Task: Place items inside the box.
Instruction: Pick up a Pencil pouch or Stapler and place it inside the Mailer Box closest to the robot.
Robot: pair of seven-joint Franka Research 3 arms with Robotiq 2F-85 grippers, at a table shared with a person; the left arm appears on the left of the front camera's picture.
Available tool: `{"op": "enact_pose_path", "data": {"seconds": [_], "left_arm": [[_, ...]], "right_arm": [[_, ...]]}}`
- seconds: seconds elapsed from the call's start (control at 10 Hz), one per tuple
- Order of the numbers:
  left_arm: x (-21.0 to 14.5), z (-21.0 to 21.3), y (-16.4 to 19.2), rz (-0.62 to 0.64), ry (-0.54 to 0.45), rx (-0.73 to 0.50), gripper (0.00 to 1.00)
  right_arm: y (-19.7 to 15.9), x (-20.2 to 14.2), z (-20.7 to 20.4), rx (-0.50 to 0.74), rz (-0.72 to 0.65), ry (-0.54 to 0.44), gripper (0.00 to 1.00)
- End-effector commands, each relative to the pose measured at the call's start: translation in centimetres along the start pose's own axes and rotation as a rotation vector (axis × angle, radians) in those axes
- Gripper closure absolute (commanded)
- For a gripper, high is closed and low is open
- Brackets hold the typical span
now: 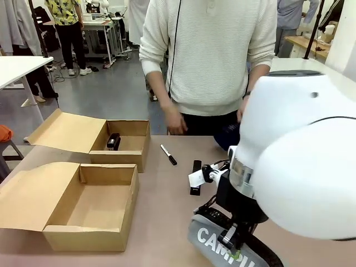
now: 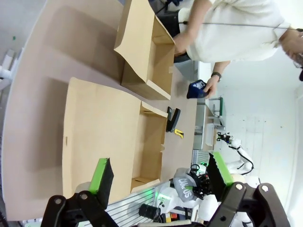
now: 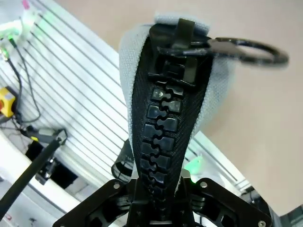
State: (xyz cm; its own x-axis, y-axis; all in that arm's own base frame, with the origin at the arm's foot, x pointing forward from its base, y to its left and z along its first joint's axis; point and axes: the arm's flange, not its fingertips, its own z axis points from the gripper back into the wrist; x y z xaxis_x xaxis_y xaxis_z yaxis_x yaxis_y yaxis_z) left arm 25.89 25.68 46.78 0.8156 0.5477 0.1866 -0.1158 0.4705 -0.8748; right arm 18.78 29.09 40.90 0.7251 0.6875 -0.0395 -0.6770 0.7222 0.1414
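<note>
My right gripper [image 1: 236, 243] is shut on the grey "CAMPUS" pencil case [image 1: 214, 243] near the table's front edge. In the right wrist view the case's black zip [image 3: 163, 127] runs up between the fingers of the right gripper [image 3: 158, 182]. My left gripper [image 2: 161, 174] is open high off to the side of the near box [image 2: 109, 137]. The far box [image 1: 131, 146] holds a black stapler [image 1: 113, 141]. A marker [image 1: 168, 154] and a second black stapler [image 1: 196, 166] lie on the table. A yellow utility knife [image 2: 178, 133] lies beside that stapler [image 2: 173, 119]. The person's hand holds a dark blue pouch [image 1: 227, 137].
The near box [image 1: 92, 207] stands open at the front left with its lid flap folded out to the left. The person stands at the far edge, one hand [image 1: 176, 123] over the table. My right arm's white body [image 1: 300, 167] blocks the table's right side.
</note>
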Motion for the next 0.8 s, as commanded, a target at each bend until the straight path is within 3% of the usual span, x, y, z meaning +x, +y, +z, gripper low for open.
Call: {"op": "enact_pose_path", "data": {"seconds": [0.0,0.2,0.5,0.6,0.7], "left_arm": [[-0.1,0.0,-0.2,-0.019,0.001,-0.011,0.00],[-0.1,0.0,-0.2,-0.019,0.001,-0.011,0.00],[-0.1,0.0,-0.2,-0.019,0.001,-0.011,0.00],[-0.1,0.0,-0.2,-0.019,0.001,-0.011,0.00],[-0.1,0.0,-0.2,-0.019,0.001,-0.011,0.00]], "right_arm": [[-0.7,-0.2,-0.2,0.012,-0.084,-0.042,0.95],[-0.6,1.0,-0.2,0.060,-0.288,-0.203,0.95],[-1.2,1.6,0.1,0.348,-0.750,-0.211,0.95],[-0.7,1.4,0.4,0.316,-0.750,-0.284,0.95],[-1.4,2.6,1.3,0.234,-0.582,-0.144,0.95]]}}
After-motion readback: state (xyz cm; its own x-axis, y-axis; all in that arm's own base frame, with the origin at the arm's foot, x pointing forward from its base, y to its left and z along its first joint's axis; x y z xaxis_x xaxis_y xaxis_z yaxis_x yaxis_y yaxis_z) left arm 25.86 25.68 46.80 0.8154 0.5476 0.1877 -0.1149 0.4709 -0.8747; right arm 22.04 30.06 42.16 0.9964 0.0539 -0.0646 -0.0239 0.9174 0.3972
